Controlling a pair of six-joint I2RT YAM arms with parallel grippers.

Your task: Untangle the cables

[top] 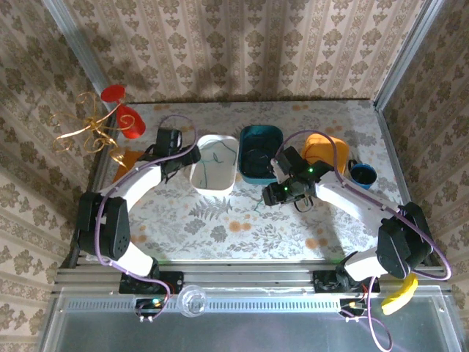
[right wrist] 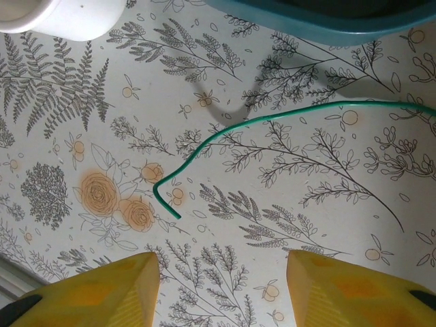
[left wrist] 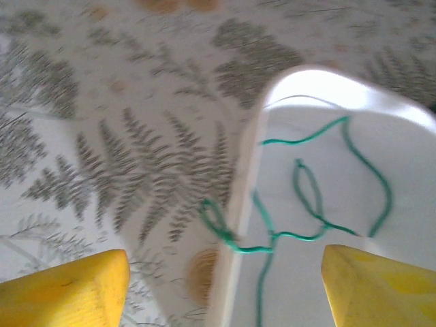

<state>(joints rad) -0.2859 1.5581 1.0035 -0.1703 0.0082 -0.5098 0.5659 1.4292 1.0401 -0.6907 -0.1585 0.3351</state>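
On my left gripper (left wrist: 225, 252) and right gripper (right wrist: 221, 253) the fingers are spread and hold nothing. Tugging the green cable (left wrist: 237, 244) draped over the white bin (left wrist: 245, 177) could tip it.

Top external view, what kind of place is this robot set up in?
Likely a staged robot test cell dressed like a home: patterned wallpaper in an aluminium frame, a floral table, and a left arm and right arm bolted at its near edge.

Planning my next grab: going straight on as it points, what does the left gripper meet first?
Probably the thin green wire draped over the rim of the white plastic tub, ahead of the open left gripper; depth is unclear.
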